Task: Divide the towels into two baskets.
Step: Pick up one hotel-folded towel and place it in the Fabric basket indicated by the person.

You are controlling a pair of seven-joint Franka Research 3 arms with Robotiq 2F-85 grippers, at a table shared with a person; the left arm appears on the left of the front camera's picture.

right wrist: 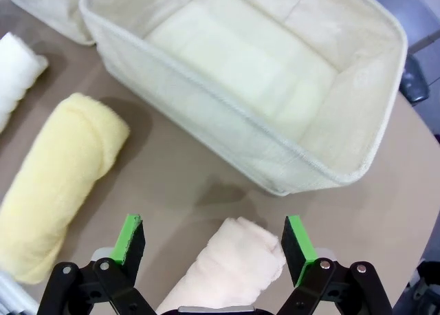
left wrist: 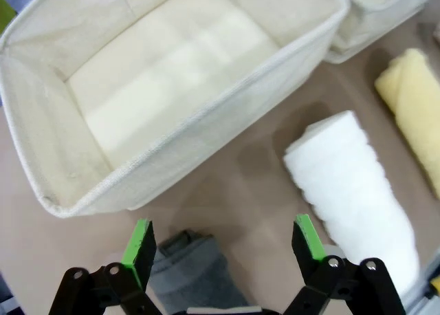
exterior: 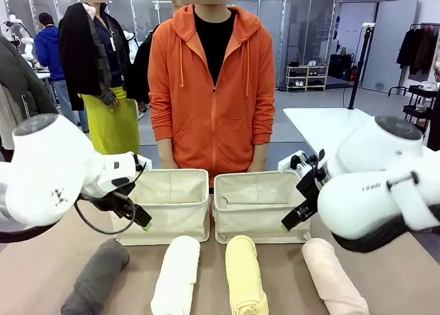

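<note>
Right, both arms are in over the near side of the table (exterior: 285, 263). The left pincer (left wrist: 223, 241) hangs with its jaws spread wide and nothing between the green pads. Straight below that gap lies the end of the dark grey towel (left wrist: 189, 274), and from the front the fingertips look clear of it. Just past the fingertips comes the canvas wall of the left basket (left wrist: 206, 133), its pale floor in plain sight. Off to this pincer's right, towards the middle of the table, sits the white towel (left wrist: 350, 191), apart from the grey one.

Over to the right pincer (right wrist: 213, 236): jaws equally wide, gripping nothing. The rolled end of the pale pink towel (right wrist: 230, 270) sits beneath it, between the two pads. Just ahead of the fingertips stands the right basket (right wrist: 227, 133), bare inside too. Off to this pincer's left lies the pale yellow towel (right wrist: 58, 184), near the basket's wall but not touching it.

From the front, all four rolls lie in a row on the robot's side of the baskets, which stand side by side. Beyond them a person in an orange hoodie (exterior: 213, 88) stands at the far edge.
</note>
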